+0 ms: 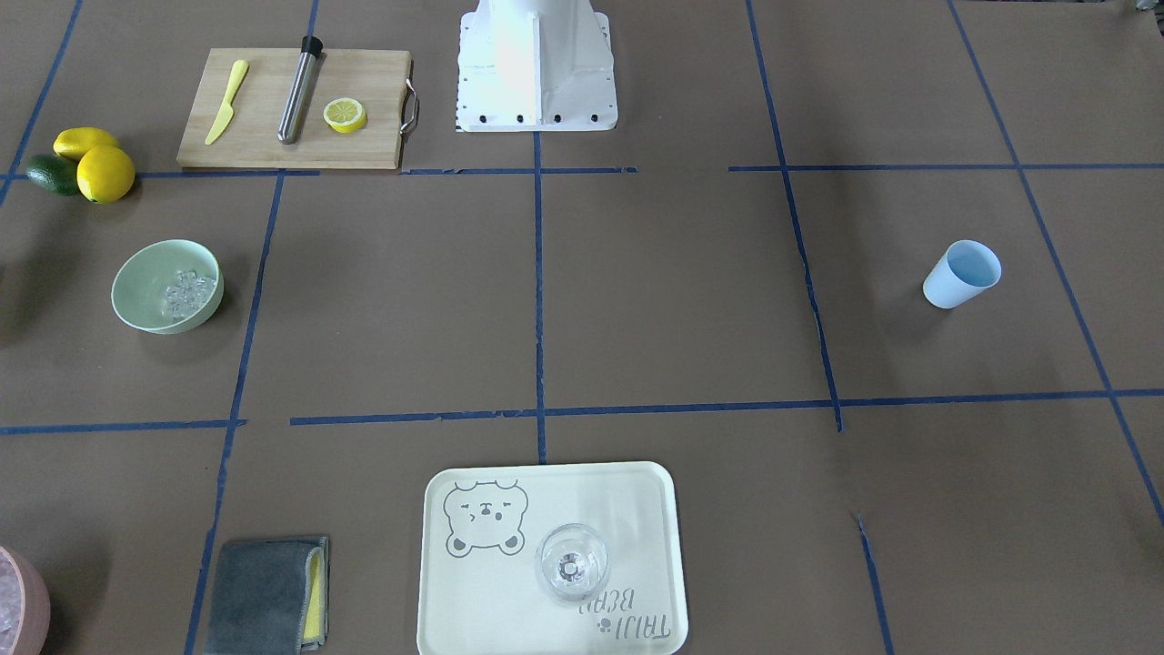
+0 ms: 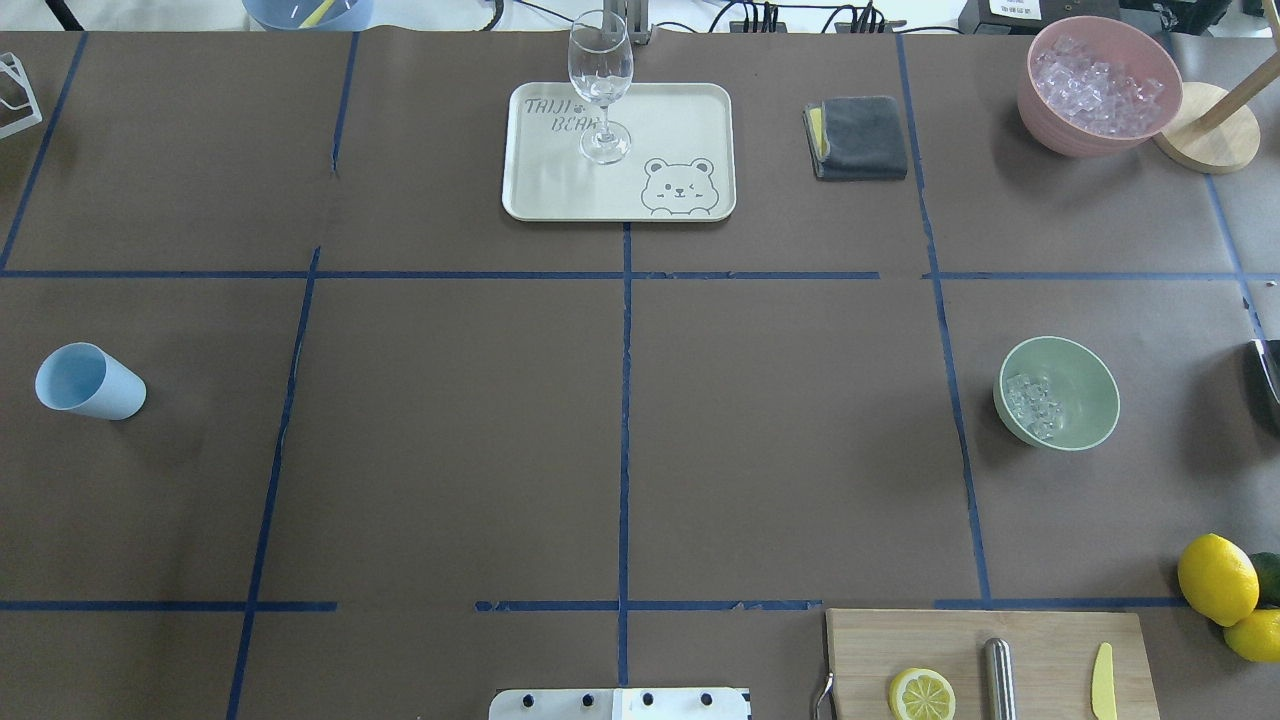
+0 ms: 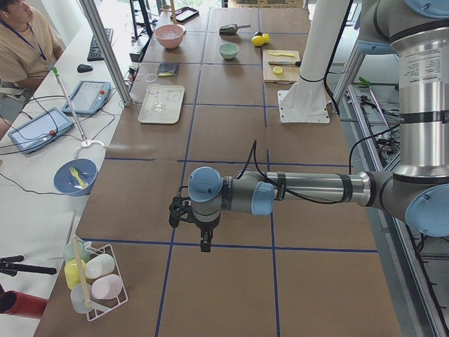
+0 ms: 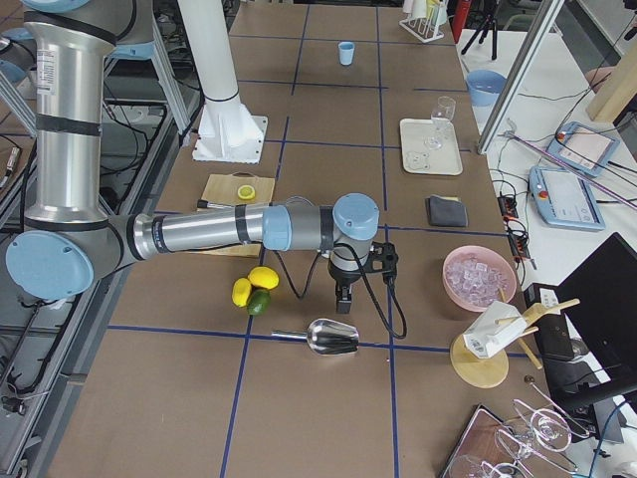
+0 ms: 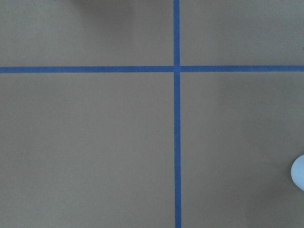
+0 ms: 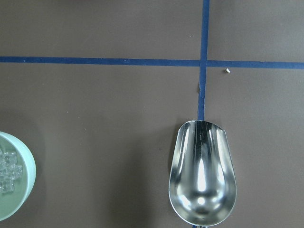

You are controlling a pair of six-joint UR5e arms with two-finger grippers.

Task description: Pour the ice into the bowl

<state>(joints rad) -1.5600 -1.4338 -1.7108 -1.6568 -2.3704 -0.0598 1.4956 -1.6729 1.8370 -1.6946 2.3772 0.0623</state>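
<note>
The pale mint-green bowl (image 1: 136, 305) stands on the brown table with a small pile of clear ice cubes (image 1: 189, 293) inside. It also shows in the overhead view (image 2: 1085, 385) with the ice (image 2: 1032, 405), and at the left edge of the right wrist view (image 6: 26, 166). An empty metal scoop (image 6: 203, 180) lies on the table under the right wrist. My right gripper (image 4: 343, 299) hangs high above the scoop (image 4: 333, 339). My left gripper (image 3: 203, 242) hovers over bare table. I cannot tell whether either is open or shut.
A pink container of ice (image 2: 1100, 85) stands at the far right corner. A blue cup (image 2: 90, 382) stands on the left side. A wine glass (image 2: 600, 80) stands on a tray (image 2: 690, 110). A cutting board (image 2: 1040, 640), lemons (image 2: 1215, 578) and a grey cloth (image 2: 858, 138) are also there.
</note>
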